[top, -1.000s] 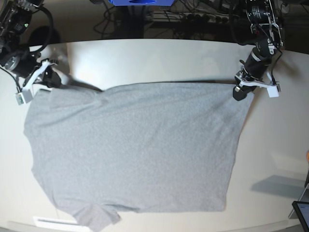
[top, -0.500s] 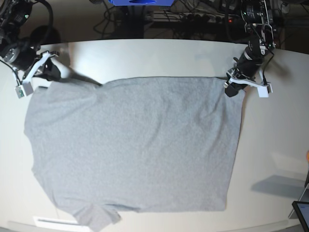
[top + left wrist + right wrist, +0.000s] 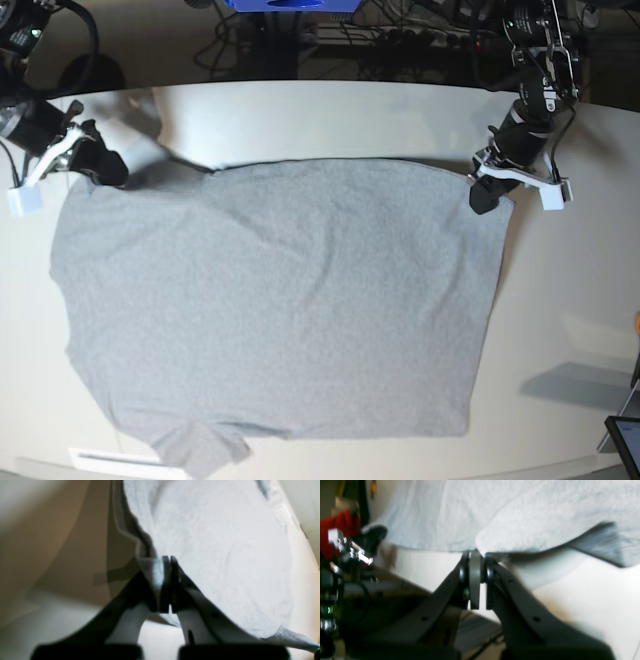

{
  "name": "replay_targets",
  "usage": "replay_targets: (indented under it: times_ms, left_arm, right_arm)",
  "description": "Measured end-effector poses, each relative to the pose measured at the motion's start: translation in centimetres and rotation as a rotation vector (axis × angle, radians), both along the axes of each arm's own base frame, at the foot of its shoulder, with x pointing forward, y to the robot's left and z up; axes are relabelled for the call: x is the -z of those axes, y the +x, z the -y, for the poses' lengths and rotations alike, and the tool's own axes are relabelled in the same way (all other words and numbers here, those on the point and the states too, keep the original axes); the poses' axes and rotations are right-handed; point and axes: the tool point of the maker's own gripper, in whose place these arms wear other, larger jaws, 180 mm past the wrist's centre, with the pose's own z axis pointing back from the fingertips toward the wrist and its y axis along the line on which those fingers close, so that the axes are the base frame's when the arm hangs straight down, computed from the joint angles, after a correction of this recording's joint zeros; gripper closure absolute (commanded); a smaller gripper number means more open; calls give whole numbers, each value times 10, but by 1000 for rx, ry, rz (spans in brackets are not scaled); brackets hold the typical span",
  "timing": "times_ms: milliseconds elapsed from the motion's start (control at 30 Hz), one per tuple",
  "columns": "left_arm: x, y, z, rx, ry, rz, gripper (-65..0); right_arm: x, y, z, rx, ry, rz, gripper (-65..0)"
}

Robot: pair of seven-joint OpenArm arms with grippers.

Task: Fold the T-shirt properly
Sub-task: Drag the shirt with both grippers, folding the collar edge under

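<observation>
Heather-grey cotton T-shirt [image 3: 280, 300] spread plain side up on pale worktop [image 3: 330, 115]. Left gripper [image 3: 483, 192] jaws clamped on far right corner; right gripper [image 3: 100, 165] jaws clamped on far left corner.

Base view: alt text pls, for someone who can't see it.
A grey T-shirt lies spread, plain side up, on a pale table. The right gripper and left gripper, both shut, pinch its two far corners.
</observation>
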Motion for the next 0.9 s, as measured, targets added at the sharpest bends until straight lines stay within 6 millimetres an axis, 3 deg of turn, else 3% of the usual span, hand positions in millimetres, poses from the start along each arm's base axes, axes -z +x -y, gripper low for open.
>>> replay_targets:
  times_ms: [200, 333, 467, 633, 800, 900]
  left_arm:
    - [0, -1, 1, -4, -9, -1, 0]
    - [-9, 3, 13, -19, -157, 31, 0]
    - [-17, 7, 12, -44, -239, 34, 0]
    - [-34, 25, 12, -98, -367, 74, 0]
    - [-49, 42, -10, -170, -383, 125, 0]
    - [-38, 52, -17, -198, -408, 109, 0]
  right_arm:
    - [-3, 4, 0, 1, 1, 6, 0]
    - [-8, 11, 1, 3, 1, 31, 0]
    - [-13, 19, 0, 1, 2, 54, 0]
    - [-12, 35, 8, 19, -42, 64, 0]
    - [-13, 48, 0, -6, -16, 75, 0]
    - [-10, 56, -4, -15, 12, 69, 0]
